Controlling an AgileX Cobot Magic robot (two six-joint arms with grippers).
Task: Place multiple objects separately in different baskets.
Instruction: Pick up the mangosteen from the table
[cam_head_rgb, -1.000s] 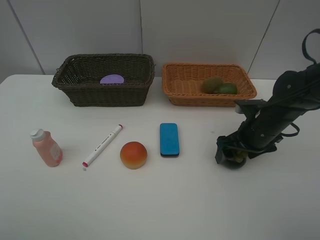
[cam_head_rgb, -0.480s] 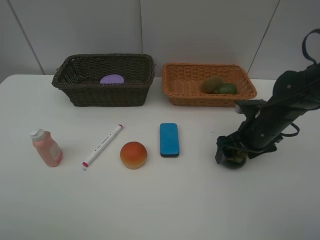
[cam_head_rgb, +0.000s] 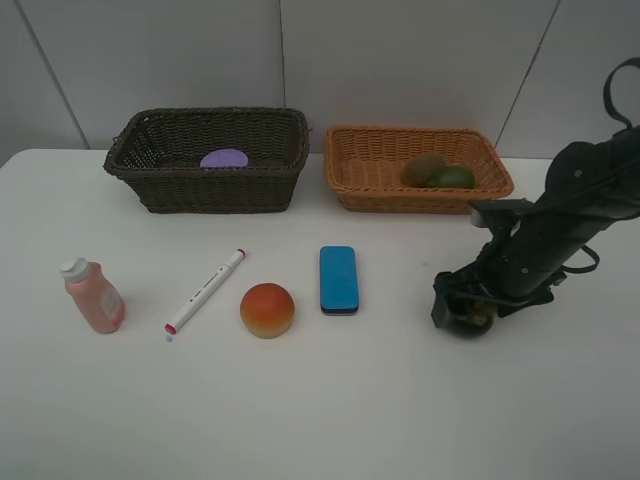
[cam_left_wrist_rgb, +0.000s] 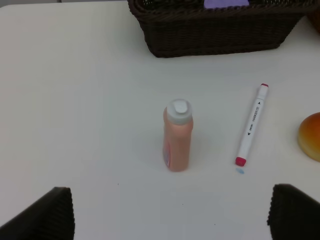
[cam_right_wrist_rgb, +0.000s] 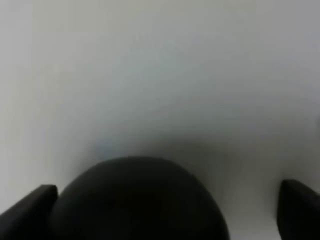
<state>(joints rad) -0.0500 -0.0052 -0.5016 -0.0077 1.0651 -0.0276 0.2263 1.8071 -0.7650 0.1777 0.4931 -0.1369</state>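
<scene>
Dark mangosteen (cam_right_wrist_rgb: 135, 200): probably hard, light, prone to roll. Your right pincer (cam_head_rgb: 464, 314) straddles it, jaws apart; clamp across its widest girth.

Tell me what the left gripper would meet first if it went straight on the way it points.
Probably the pink bottle, standing upright and centred ahead of the open jaws of the left gripper in its wrist view. Nothing lies between, though depth is unclear.

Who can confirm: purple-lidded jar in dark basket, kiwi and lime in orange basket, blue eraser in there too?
No. Exterior high view shows the blue eraser on the table, outside both baskets. Purple-lidded jar in dark basket, kiwi and lime in orange basket: right.
</scene>
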